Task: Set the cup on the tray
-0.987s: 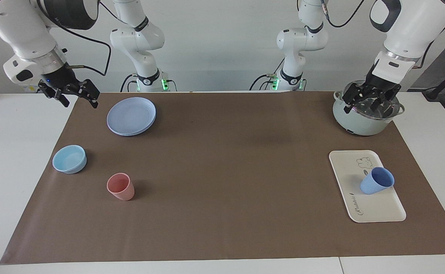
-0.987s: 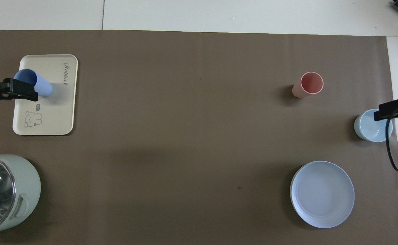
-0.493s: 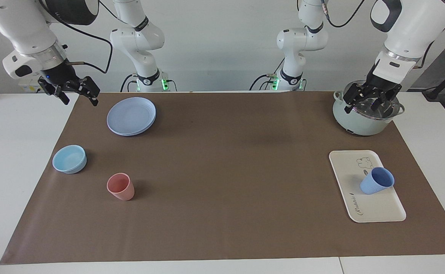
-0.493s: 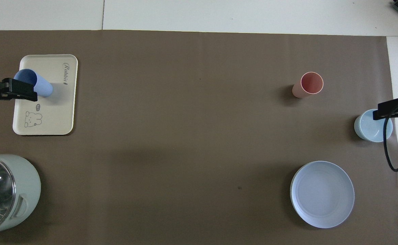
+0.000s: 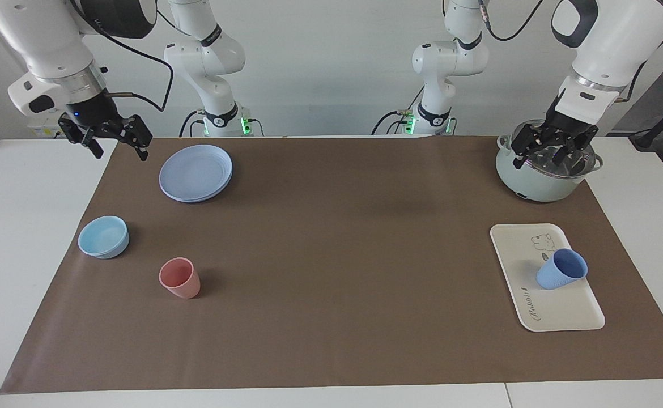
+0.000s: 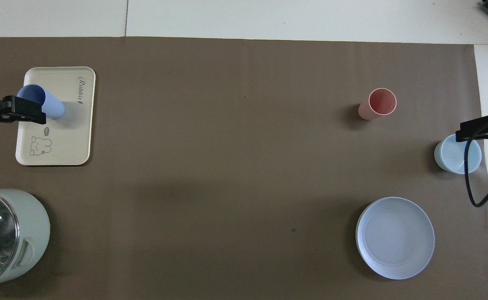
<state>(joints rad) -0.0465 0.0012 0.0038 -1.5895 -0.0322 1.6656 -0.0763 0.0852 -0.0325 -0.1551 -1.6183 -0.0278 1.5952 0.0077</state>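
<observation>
Nearest us, the left gripper [image 5: 552, 150] hangs spread and empty over the mat by the tray; the right gripper [image 5: 113, 139], also spread, waits above the table's edge. Farther out, the cup [image 5: 561, 270] stands on the tray [image 5: 513, 243]: we judge placement done, only retreat remaining. Only the facing view shows the left gripper clear of the cup.

We see a wide bare stretch of brown mat [image 5: 343, 272] mid-table, hemmed by the pot [image 5: 541, 178], tray [image 5: 515, 249] and cup [image 5: 561, 270] at one end, and plate [image 5: 195, 173], bowl [image 5: 103, 237] and pink tumbler [image 5: 179, 277] at the other.
</observation>
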